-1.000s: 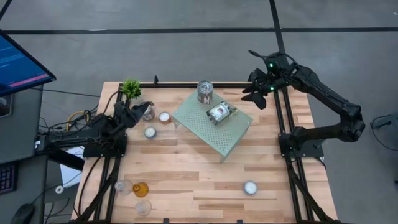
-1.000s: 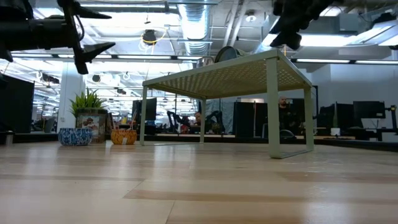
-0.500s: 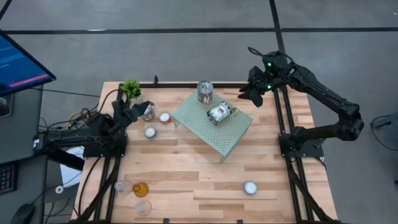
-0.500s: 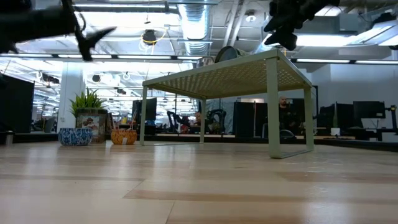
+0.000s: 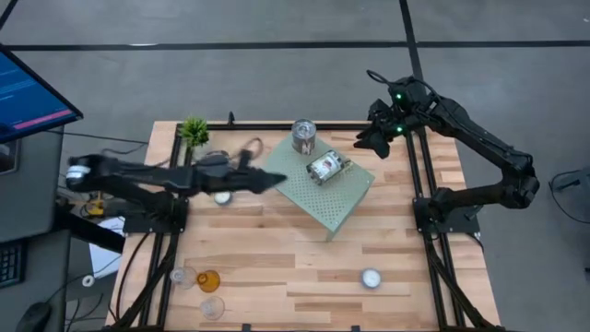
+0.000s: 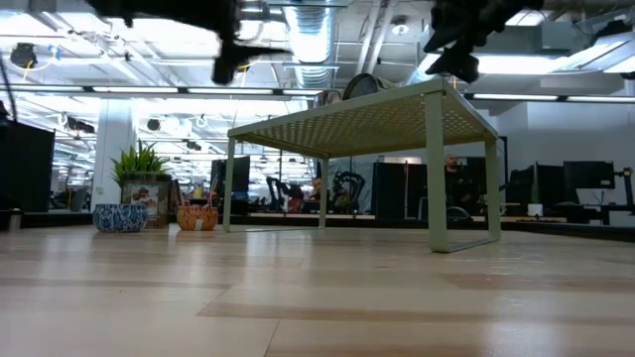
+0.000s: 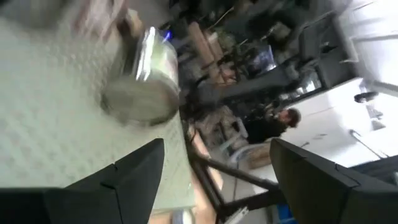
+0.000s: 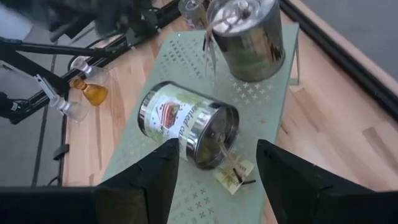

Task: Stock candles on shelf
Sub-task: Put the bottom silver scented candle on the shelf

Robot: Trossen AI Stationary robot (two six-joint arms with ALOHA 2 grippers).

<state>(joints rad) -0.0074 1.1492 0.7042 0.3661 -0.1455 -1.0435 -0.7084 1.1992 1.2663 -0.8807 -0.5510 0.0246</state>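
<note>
The left pincer (image 5: 269, 176), spread and empty, reaches over the shelf (image 5: 346, 205) edge toward the tipped tin (image 5: 325, 166). That tin lies on its side; a nudge could roll it off onto the bench (image 5: 277, 249). The right pincer (image 5: 367, 138) hangs parted, empty, beside the shelf.

Potted plant (image 5: 194, 131), monitor (image 5: 28, 92), wooden tabletop (image 5: 277, 249)
</note>
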